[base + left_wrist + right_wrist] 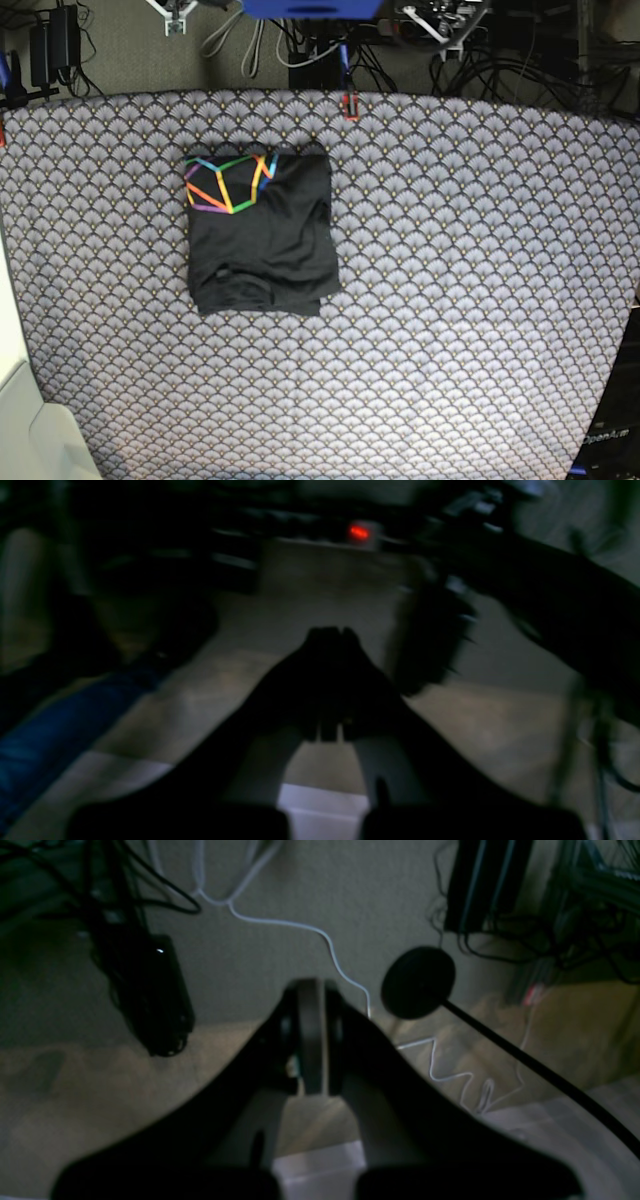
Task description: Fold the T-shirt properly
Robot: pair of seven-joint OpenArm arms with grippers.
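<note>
The T-shirt (262, 233) lies folded into a compact, roughly square bundle on the surface (470, 300), left of centre and toward the far edge. Its rainbow line print (228, 181) shows at the far-left corner of the bundle; the rest of the visible face is plain dark fabric. The near edge is a little uneven, with a lower layer peeking out along the near-right side and a soft crease near the near-left corner. The fan-patterned cloth covering the surface lies flat all around it.

Neither arm reaches over the surface in the base view; their grippers show just beyond the far edge.

In the left wrist view, dim and blurred, the left gripper (330, 632) has its jaws pressed together with nothing between them, pointed at a pale floor (310, 585) where a small red light (358, 532) glows.

In the right wrist view the right gripper (312, 985) likewise has its jaws closed tight and empty, aimed at the floor, where a white cable (320, 940) snakes past and a black round disc on a stem (418, 982) stands just to the right.
</note>
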